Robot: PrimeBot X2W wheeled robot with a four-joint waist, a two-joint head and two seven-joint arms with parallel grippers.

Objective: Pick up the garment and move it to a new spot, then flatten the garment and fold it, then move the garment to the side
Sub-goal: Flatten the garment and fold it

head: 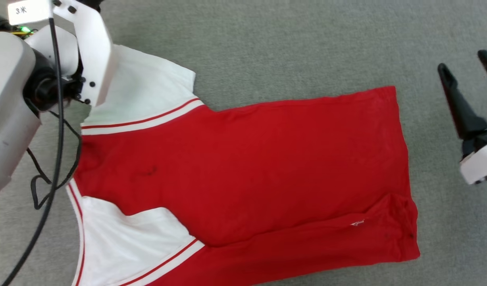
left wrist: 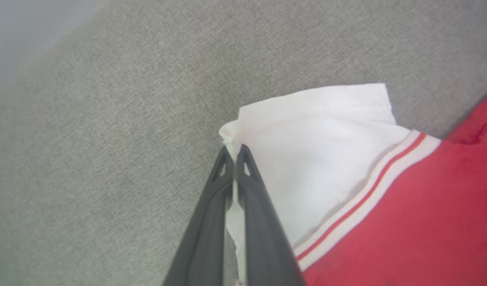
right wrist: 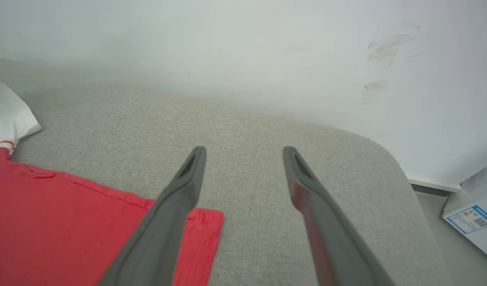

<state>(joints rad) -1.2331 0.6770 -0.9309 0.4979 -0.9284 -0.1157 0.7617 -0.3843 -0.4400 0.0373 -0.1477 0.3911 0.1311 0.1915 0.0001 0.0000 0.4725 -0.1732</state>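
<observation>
Where L gripper point(left wrist: 236, 153) pinches, garment point(head: 247, 159) (sleeve) seems puckered.

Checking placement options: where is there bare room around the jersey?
Bare grey upholstery lies beyond the far side edge of the jersey, from the white sleeve to the hem, and past the hem by the open right gripper. Crowded: the sleeve end, with the left gripper shut on the sleeve and a cable.
</observation>
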